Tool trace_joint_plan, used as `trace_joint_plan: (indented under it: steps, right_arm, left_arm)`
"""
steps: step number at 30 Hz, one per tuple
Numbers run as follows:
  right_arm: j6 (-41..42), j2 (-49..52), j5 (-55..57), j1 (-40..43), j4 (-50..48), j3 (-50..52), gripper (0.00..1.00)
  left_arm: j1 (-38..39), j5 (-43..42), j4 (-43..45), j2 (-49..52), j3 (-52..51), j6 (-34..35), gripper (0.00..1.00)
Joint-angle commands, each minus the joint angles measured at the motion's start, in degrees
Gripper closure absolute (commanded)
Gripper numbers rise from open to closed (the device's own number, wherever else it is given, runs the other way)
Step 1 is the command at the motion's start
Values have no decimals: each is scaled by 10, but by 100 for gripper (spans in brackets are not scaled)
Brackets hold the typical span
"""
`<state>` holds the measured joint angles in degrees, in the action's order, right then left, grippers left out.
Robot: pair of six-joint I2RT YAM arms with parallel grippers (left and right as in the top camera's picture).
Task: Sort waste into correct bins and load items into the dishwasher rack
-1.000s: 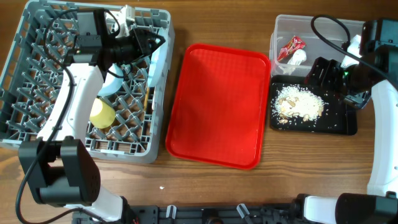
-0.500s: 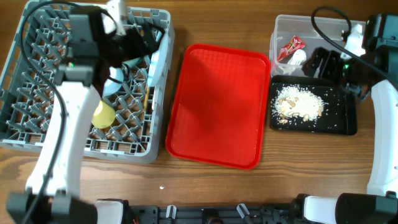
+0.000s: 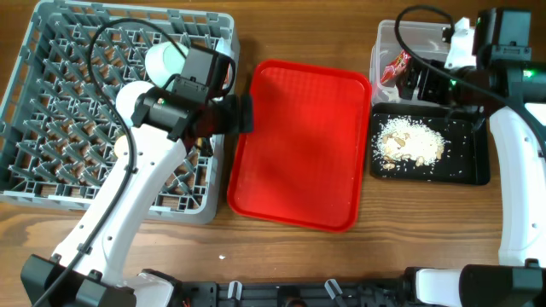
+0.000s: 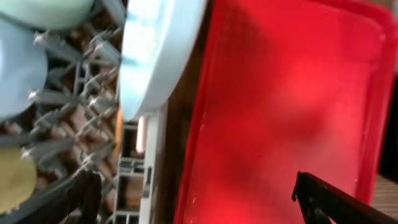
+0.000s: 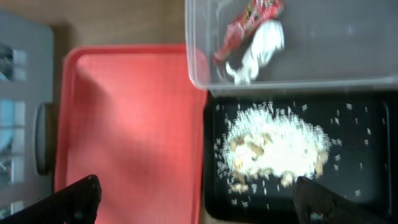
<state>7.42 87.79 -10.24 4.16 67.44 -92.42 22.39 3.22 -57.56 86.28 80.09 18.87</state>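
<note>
The grey dishwasher rack (image 3: 51, 102) is at the left. In the left wrist view the pale plate (image 4: 155, 56) stands on edge in it, with two pale bowls (image 4: 25, 68) and the yellow cup (image 4: 9, 180) beside it. A thin wooden chopstick (image 4: 118, 134) lies among the pegs. My left gripper (image 3: 243, 113) is open and empty over the rack's right rim and the red tray's left edge (image 4: 199, 205). The clear tub (image 3: 392, 38) holds the red wrapper (image 5: 249, 22) and the tissue wad (image 5: 261, 50). Food scraps (image 5: 273, 146) lie in the black tray (image 3: 469, 166). My right gripper (image 3: 418, 85) is open and empty above both bins (image 5: 199, 202). The fork is hidden.
The red serving tray (image 3: 299, 145) lies between the rack and the bins, with nothing on it. My left arm crosses the rack's right half and hides the cup in the overhead view. Bare wooden table runs along the front.
My left arm has swung from the rack's back right to its right rim, and the gripper now reaches over the red tray. My right gripper has moved left and back over the tub.
</note>
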Motion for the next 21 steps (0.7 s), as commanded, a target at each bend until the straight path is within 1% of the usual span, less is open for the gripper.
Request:
trace_joint_plan:
  steps: [1,3,6,10,12,14,17,21]
  right_arm:
    - [-14,-11,18,-1,22,0,0]
    - [-14,-33,17,-1,11,27,0]
    - [-17,-94,17,-1,-42,102,0]
    - [-21,-219,20,-1,-127,229,0]
    - [-12,-281,36,-1,-155,282,0]
    - [-13,-339,51,-1,-150,317,0]
    - [-13,-379,54,-1,-115,331,0]
    - [-13,-388,54,-1,-96,331,0]
  left_arm:
    - [0,16,-24,-12,-8,27,0]
    - [0,16,-15,-34,-28,27,0]
    - [0,16,9,-88,-73,26,0]
    - [0,16,57,-170,-147,24,0]
    - [0,16,89,-231,-201,24,0]
    - [0,16,112,-299,-250,24,0]
    - [0,16,119,-368,-297,26,0]
    - [0,16,97,-403,-306,26,0]
